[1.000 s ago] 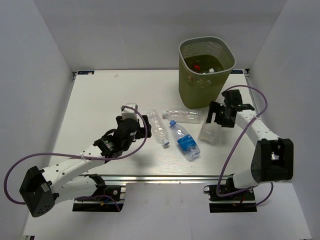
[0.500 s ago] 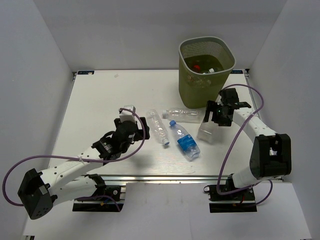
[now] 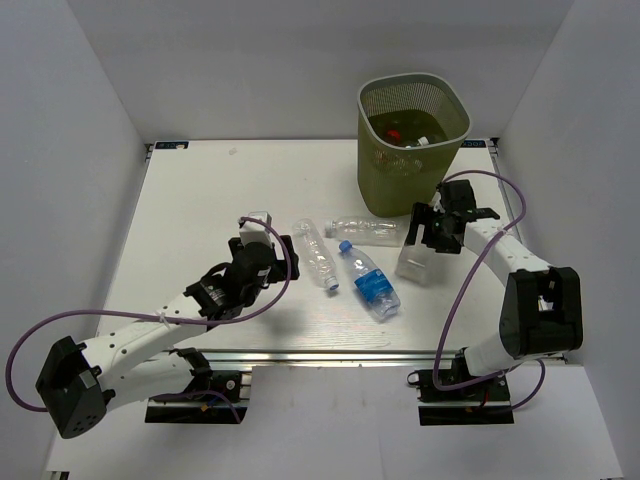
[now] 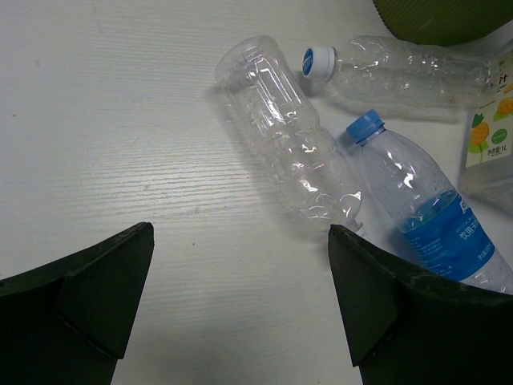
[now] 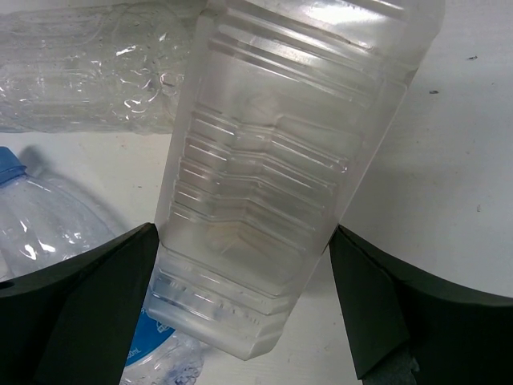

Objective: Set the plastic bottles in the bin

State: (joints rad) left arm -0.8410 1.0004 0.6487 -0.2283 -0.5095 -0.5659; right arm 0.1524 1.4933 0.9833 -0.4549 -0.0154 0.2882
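Both arms, left arm (image 3: 140, 335) and right arm (image 3: 515, 260), are built of white link shells with black joint housings, each on a black base block at the table's near edge. A purple cable (image 3: 100, 313) runs loosely along each arm in open loops. Left tool (image 4: 239, 233) and right tool (image 5: 244, 233) carry matte black, wedge-shaped fingers (image 4: 96, 297); a small white block sits on the left wrist.

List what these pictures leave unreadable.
- Bin contents, top view: too small and shadowed to count what lies inside.
- Square clear bottle, right wrist view: far end cut off by the top edge.
- Blue-labelled bottle, left wrist view: base hidden behind that arm's own jaw.
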